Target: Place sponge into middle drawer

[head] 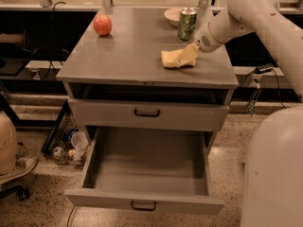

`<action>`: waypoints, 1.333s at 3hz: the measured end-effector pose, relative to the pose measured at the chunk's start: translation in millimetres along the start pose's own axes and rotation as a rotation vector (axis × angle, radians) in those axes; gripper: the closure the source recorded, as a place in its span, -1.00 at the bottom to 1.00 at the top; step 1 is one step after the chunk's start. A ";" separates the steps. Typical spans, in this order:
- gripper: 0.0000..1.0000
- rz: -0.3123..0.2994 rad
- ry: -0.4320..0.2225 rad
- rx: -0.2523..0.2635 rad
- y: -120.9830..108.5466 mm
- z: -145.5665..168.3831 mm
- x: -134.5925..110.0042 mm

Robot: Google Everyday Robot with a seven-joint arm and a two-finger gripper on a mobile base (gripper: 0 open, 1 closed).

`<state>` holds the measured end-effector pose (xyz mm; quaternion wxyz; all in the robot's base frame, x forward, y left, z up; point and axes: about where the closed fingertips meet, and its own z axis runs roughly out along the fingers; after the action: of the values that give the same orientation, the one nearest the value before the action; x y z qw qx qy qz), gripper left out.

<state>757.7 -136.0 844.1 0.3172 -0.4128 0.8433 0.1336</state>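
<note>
The hand (190,54) is down on the tabletop (128,56), right at the sponge (171,59). The sponge lies just to the hand's left and touches it. Its long side runs left to right, so the hand meets its right end. I cannot tell if the hand is spread or pinching the sponge. A can (187,24) stands close behind the hand, and an apple (102,25) sits far off to its left. The middle drawer (147,174) is pulled out, low down in front of the hand. The sponge must go up, forward and down into it.
</note>
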 end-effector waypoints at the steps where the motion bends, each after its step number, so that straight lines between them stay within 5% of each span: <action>1: 0.26 -0.010 -0.014 -0.028 8.2 6.1 -5.9; 3: 1.00 -0.084 -0.057 -0.036 52.0 -56.5 4.9; 4: 1.00 -0.130 -0.051 -0.089 98.5 -106.3 18.8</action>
<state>627.0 -137.8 909.5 0.3279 -0.4768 0.7997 0.1604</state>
